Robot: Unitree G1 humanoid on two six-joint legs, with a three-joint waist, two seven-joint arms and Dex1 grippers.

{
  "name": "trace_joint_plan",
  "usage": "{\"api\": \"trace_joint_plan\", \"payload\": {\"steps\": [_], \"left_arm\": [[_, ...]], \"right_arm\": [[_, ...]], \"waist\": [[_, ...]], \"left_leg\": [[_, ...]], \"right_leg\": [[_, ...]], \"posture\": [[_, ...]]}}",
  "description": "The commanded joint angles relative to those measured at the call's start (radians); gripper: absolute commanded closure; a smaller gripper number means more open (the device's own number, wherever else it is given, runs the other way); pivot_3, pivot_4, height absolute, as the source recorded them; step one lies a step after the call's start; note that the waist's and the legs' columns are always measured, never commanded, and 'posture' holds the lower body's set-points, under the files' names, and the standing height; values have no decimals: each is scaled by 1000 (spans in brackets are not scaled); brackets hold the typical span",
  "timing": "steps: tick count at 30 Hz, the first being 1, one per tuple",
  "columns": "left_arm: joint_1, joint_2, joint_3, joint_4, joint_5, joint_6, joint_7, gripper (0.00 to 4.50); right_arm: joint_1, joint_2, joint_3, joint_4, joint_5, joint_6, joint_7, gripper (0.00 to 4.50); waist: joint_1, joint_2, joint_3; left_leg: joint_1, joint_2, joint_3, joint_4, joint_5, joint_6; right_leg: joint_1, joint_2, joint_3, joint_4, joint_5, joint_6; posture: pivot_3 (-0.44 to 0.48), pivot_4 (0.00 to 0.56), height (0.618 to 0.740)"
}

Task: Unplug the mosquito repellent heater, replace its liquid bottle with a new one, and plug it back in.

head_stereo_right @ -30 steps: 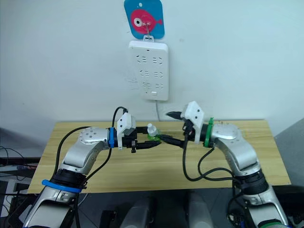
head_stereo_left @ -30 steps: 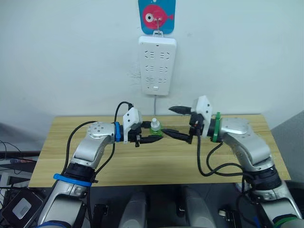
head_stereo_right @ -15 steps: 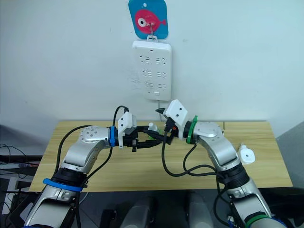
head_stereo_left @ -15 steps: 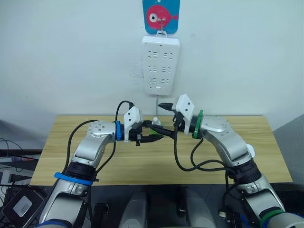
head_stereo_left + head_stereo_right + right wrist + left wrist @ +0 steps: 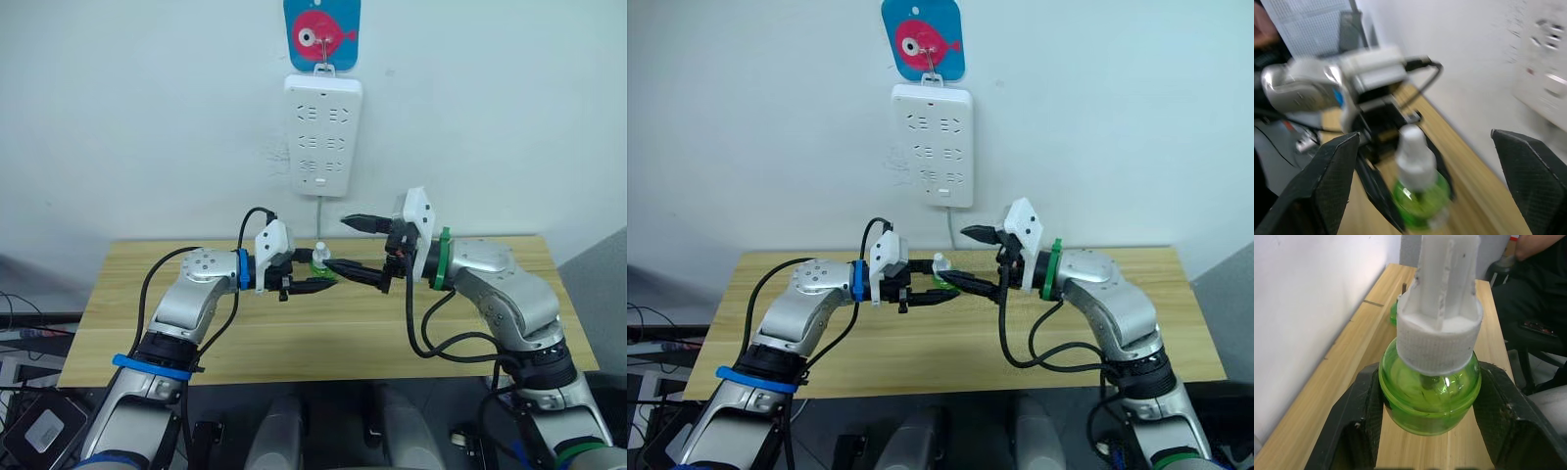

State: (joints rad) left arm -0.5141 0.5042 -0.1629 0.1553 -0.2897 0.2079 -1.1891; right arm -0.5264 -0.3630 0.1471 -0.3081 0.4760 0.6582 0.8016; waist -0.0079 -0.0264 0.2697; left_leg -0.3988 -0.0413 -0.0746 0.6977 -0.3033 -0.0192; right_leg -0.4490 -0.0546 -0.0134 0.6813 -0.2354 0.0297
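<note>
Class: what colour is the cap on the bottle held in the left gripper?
White, on the new one; clearest in the left wrist view.

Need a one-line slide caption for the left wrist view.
Left gripper shut on a capped green bottle above the wooden table.

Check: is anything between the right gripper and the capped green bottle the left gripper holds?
Nothing visible. The right gripper is open, facing the green bottle and its white cap across open air.

I see my left gripper (image 5: 939,290) clamped, apparently, on the small green bottle with white cap (image 5: 940,271); my spread right gripper (image 5: 972,258) sits at its three o'clock.
</note>
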Motion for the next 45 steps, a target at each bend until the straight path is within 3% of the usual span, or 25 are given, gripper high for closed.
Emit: {"api": "trace_joint_plan", "payload": {"steps": [1, 2, 11, 14, 21, 25, 29, 34, 36, 40, 45], "left_arm": [[-14, -6, -1, -22, -2, -17, -7, 2225], [-15, -6, -2, -22, -2, -17, -8, 2225], [-10, -3, -2, -29, 0, -19, -10, 2225], [-3, -2, -3, -36, 1, -20, -9, 2225], [4, -4, -5, -40, 3, -21, -5, 2225], [5, -4, -6, -37, 4, -24, -4, 2225], [15, 3, -1, -29, 7, -29, -3, 2225], [31, 14, 5, -23, 11, -39, -1, 2225], [33, 15, 10, -16, 17, -49, 6, 2225], [24, 4, 24, -24, 7, -46, 20, 2225], [-5, -33, 43, -61, -33, -24, 44, 2225]], "right_arm": [[-32, 37, 5, -16, 9, 5, -42, 968], [-37, 44, 19, -13, -2, 1, -46, 1251], [-44, 50, 84, 14, -57, -35, -47, 1251], [-42, 46, 92, 19, -65, -43, -36, 1879], [-39, 39, 99, 19, -64, -51, -18, 4332], [-51, 47, 71, -8, -24, -36, -19, 4345], [-160, 119, -110, -83, 178, 94, -136, 4345], [-229, 97, -261, -109, 275, 189, -273, 4345], [-175, 71, -275, -105, 234, 168, -308, 4345], [46, -23, -175, -64, -29, -70, -315, 4345], [243, 47, -109, 144, -264, -430, -423, 4345]], "waist": [[2, 0, 0], [2, 0, 0], [3, 0, 0], [3, 0, 0], [3, 0, 0], [3, 0, -1], [0, 0, 0], [7, 0, -2], [10, 0, -2], [15, 0, -2], [2, 0, -2]], "left_leg": [[0, 0, 0, 0, 0, 0], [0, -1, 0, 0, 0, 0], [0, -1, 0, 0, 0, 0], [0, 0, 0, 0, 0, 0], [0, 0, 0, 0, 0, 0], [0, 0, 0, 0, 0, 0], [0, 0, 0, 0, 0, 0], [0, 0, -1, -1, 0, 0], [-1, -1, -2, -1, 0, 0], [-1, -2, -1, -1, 0, 1], [-1, 0, 1, -1, -1, 1]], "right_leg": [[0, 0, 0, 0, 0, 0], [0, 0, 0, 0, 0, 0], [0, 0, 0, 0, 0, 0], [0, 0, 0, 0, 0, 0], [0, 0, 0, 0, 0, 0], [0, 0, 0, 0, 0, 0], [0, 0, 0, 0, 0, 0], [-1, 0, -1, -1, 0, 0], [0, -1, -1, -1, 0, 0], [0, -1, 0, -1, 0, 0], [-1, 0, 0, 0, 0, 0]], "posture": [[45, 210, 740], [47, 211, 740], [54, 210, 740], [60, 209, 740], [64, 208, 740], [64, 208, 740], [67, 218, 740], [62, 228, 740], [58, 233, 740], [54, 249, 740], [55, 287, 740]]}}
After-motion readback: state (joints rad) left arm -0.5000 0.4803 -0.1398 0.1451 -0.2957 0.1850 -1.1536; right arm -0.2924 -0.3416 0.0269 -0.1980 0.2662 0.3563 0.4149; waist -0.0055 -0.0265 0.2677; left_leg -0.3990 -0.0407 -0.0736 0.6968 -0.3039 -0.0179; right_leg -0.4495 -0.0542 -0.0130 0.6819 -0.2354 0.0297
